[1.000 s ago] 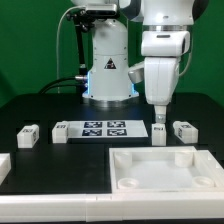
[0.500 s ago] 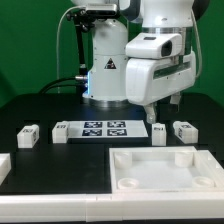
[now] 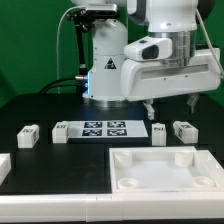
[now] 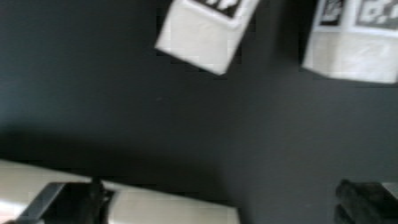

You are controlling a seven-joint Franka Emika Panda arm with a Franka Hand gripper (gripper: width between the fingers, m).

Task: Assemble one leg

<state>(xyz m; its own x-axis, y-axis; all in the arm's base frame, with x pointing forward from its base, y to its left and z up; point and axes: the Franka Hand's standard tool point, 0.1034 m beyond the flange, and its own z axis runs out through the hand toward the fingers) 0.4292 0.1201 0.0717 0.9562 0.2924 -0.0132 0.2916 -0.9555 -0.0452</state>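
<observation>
Two small white legs (image 3: 160,132) (image 3: 184,130) with marker tags stand on the black table at the exterior view's right. Two more legs stand at the left. My gripper (image 3: 170,102) hangs above the two right legs, pointing straight down, open and empty. In the wrist view the two legs (image 4: 205,35) (image 4: 356,45) lie well beyond the gripper (image 4: 219,203). Its dark fingertips (image 4: 68,203) are spread wide with nothing between them.
The large white tray-like part (image 3: 165,170) lies in front of the legs; its edge shows in the wrist view (image 4: 125,190). The marker board (image 3: 95,129) lies mid-table. Another white part (image 3: 3,165) sits at the far left edge. The robot base (image 3: 108,70) stands behind.
The hand has twisted round while still pointing straight down, and has shifted a little at about the same height. The legs have not moved.
</observation>
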